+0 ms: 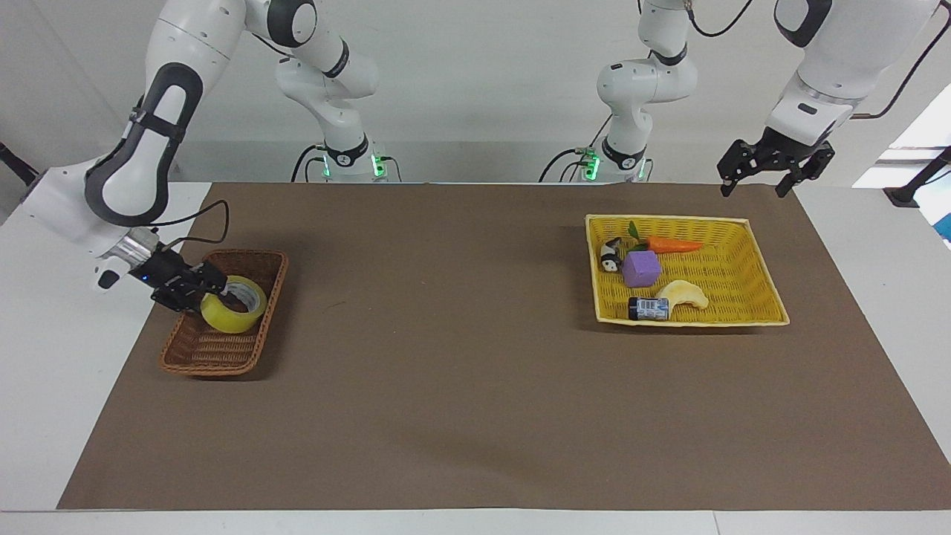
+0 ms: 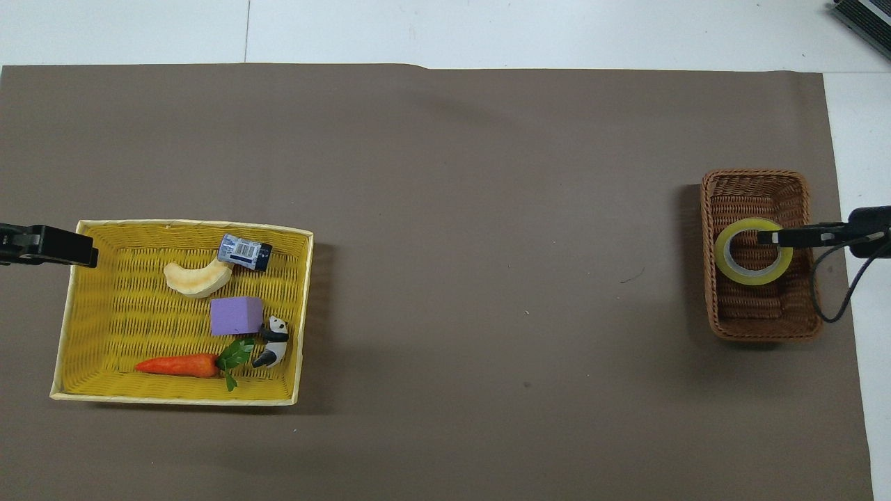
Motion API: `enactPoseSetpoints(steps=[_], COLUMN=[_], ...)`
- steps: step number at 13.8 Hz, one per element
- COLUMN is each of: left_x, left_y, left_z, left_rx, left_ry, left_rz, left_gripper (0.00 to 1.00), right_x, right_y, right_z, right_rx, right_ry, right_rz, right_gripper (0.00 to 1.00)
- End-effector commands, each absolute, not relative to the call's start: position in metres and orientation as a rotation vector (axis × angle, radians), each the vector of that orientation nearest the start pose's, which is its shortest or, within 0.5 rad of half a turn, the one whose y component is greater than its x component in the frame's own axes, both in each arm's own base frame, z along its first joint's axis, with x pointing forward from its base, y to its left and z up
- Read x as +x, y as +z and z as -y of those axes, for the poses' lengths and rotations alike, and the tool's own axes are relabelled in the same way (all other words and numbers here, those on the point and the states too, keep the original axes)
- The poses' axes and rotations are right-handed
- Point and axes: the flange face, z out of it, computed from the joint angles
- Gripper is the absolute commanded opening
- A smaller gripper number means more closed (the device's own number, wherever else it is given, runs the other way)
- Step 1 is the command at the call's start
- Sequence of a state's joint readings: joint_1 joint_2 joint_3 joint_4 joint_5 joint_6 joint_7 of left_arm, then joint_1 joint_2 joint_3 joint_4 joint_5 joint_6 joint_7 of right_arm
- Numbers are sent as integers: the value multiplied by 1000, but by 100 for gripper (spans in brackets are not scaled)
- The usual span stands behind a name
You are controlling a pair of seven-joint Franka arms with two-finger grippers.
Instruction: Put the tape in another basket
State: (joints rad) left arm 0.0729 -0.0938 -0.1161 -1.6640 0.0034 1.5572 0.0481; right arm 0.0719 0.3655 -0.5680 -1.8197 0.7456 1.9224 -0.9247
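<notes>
A white counter (image 1: 44,416) is covered by a brown mat (image 1: 461,386), with pale walls at the robots' end. At the right arm's end of the mat, the brown wicker basket (image 1: 195,355) is seen with the tape (image 1: 232,313) inside it, in the half nearer the robots. The roll appears tilted, one side leaning on the basket wall toward the right arm; its axis is directed upward and slanted, the open core (image 2: 749,255) being turned toward the overhead camera. The right tool (image 1: 199,291) is placed at the roll's rim, one finger reaching over the core. Whether the fingers are parted or clamped on the wall of the roll cannot be told, nor whether the roll is gripped. The slanted pose is judged to follow from a grip taken through the core from the side.

The left tool (image 1: 770,165) is held with jaws spread and nothing in them, over the mat's edge just beside the yellow basket (image 1: 758,256); this arm waits. A carrot (image 1: 672,244), purple block (image 1: 641,268), panda figure (image 1: 611,254), crescent toy (image 1: 687,294) and small bottle (image 1: 648,308) are left in that basket.
</notes>
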Motion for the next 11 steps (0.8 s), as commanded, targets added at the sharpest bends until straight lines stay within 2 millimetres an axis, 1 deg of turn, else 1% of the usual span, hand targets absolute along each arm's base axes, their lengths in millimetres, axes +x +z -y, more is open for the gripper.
enactPoseSetpoints(steps=[1, 3, 4, 6, 7, 8, 9, 10, 11], left_x=[520, 520, 520, 520, 520, 520, 520, 520, 520], left_y=[634, 634, 634, 634, 634, 633, 634, 634, 634], left_z=[22, 21, 21, 23, 22, 21, 21, 21, 22], left_rx=[-3110, -3111, -3111, -3110, -3111, -3111, -3111, -3111, -3111], left_ry=[26, 26, 26, 25, 26, 28, 26, 26, 26], left_rz=[-156, -151, -151, -158, -154, -151, -151, -151, -154], left_gripper=[100, 100, 100, 100, 100, 100, 100, 100, 100], right_x=[597, 606, 614, 625, 629, 631, 632, 631, 627], right_y=[392, 411, 422, 440, 447, 459, 473, 491, 503], right_z=[227, 225, 224, 206, 191, 173, 150, 127, 106], right_rx=[-2678, -2705, -2772, -2879, -2917, -2967, -3026, -3063, -3092], right_ry=[-306, -348, -380, -368, -346, -323, -302, -298, -287], right_rz=[105, 35, 11, 12, -13, -39, -75, -102, -132], right_gripper=[100, 100, 100, 100, 100, 100, 100, 100, 100])
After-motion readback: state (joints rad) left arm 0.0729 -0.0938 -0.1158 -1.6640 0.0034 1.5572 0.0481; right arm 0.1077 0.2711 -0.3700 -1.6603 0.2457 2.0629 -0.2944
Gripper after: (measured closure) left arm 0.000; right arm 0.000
